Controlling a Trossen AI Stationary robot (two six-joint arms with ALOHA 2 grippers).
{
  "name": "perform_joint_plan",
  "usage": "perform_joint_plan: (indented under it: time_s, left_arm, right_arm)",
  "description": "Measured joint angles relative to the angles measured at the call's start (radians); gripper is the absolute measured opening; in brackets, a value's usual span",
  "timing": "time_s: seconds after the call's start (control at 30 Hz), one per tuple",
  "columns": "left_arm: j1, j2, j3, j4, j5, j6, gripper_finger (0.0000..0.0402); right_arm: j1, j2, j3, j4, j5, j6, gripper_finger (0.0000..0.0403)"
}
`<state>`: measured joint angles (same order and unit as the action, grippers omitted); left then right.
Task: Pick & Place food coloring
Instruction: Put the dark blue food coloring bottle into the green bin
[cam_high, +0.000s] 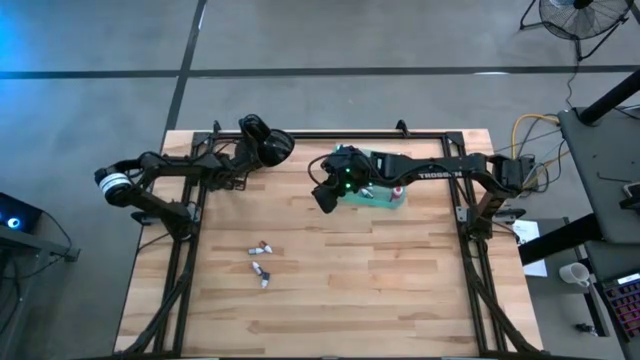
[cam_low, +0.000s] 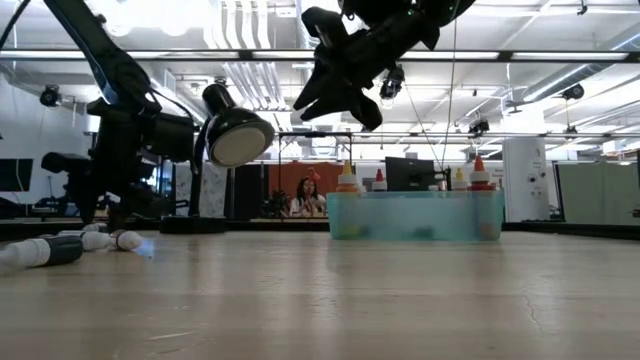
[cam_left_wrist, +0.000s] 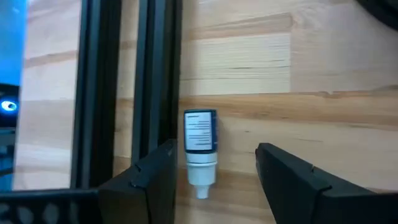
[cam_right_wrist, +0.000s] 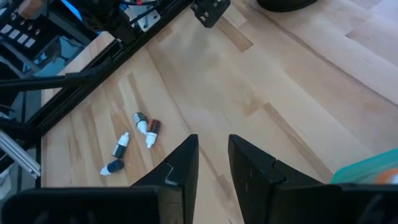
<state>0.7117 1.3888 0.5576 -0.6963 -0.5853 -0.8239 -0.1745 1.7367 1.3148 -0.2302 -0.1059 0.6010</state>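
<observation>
**Teal tray stocked, loose bottles waiting**

Teal tray (cam_high: 396, 197) sits upper centre of the high view, already holding upright bottles; my right fingers (cam_high: 325, 197), nearly shut and empty, hang beside it; food coloring (cam_high: 260, 270) lies lower left on the bench (cam_high: 400, 290); my left fingers (cam_left_wrist: 214, 177) wait apart, holding nothing.

High view looks straight down, low view level across the table (cam_high: 400, 290); both share the teal tray (cam_low: 415, 215).

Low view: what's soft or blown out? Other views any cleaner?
Low view: near bottles blurred, ceiling lights glare, arms silhouetted against them. Left wrist view: a bottle with a legible label band, edges slightly soft. Right wrist view: four bottles sharp, no harsh shadows. High view: blue glow in its left corner.
</observation>
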Motion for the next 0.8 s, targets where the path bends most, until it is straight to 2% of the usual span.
perform_joint_plan:
  time_s: [0.3, 0.47, 0.67, 0.8]
  left_arm:
    - [0.005, -0.039, 0.001, 0.001, 0.140, -0.036, 0.0192]
    - [0.019, -0.052, -0.002, 0.008, 0.122, -0.025, 0.0193]
    - [0.064, -0.044, -0.004, 0.032, 0.106, -0.116, 0.0193]
    - [0.065, -0.054, -0.004, 0.031, 0.109, -0.108, 0.0193]
  right_arm:
    - [0.000, 0.000, 0.000, 0.002, 0.002, 0.010, 0.0072]
    - [0.000, 0.000, 0.000, 0.004, 0.004, 0.038, 0.0077]
    - [0.000, 0.000, 0.000, 0.009, 0.005, 0.059, 0.0084]
    - [0.000, 0.000, 0.000, 0.010, 0.005, 0.062, 0.0083]
